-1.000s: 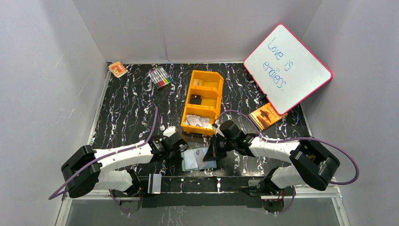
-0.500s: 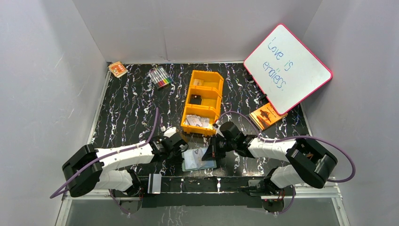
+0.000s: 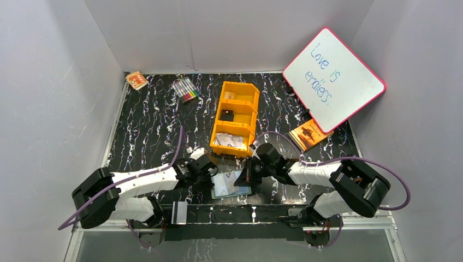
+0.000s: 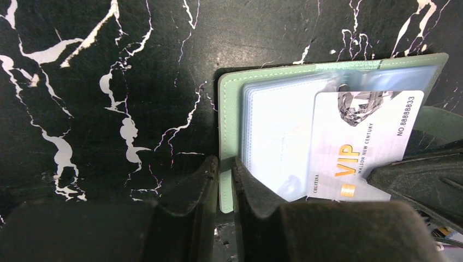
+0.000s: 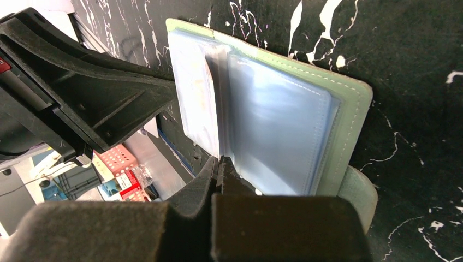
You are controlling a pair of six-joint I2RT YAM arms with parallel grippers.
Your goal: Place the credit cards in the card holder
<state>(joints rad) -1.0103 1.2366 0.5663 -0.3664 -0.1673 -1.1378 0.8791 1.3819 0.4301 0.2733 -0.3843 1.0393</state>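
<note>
The card holder (image 3: 229, 189) lies open on the black marbled table, its sage-green edge (image 4: 229, 109) and clear pockets (image 5: 278, 125) showing. My left gripper (image 4: 225, 166) is part open around the holder's left green edge. One of the credit cards (image 4: 360, 142), pale with gold "VIP" print, lies slanted over the pockets, its upper part at a pocket's mouth. My right gripper (image 5: 219, 162) is shut on that card's edge (image 5: 212, 93), seen edge-on. In the top view the left gripper (image 3: 210, 177) and right gripper (image 3: 247, 173) flank the holder. More pale cards (image 3: 228, 140) lie in the orange tray's near compartment.
The orange three-compartment tray (image 3: 214, 136) stands just behind the holder. A pink-framed whiteboard (image 3: 333, 79) leans at the back right, with an orange booklet (image 3: 309, 134) below it. Markers (image 3: 185, 89) and a small box (image 3: 136, 80) lie at the back left.
The right arm has edged slightly towards the holder with the card. The left gripper stays on the holder's edge.
</note>
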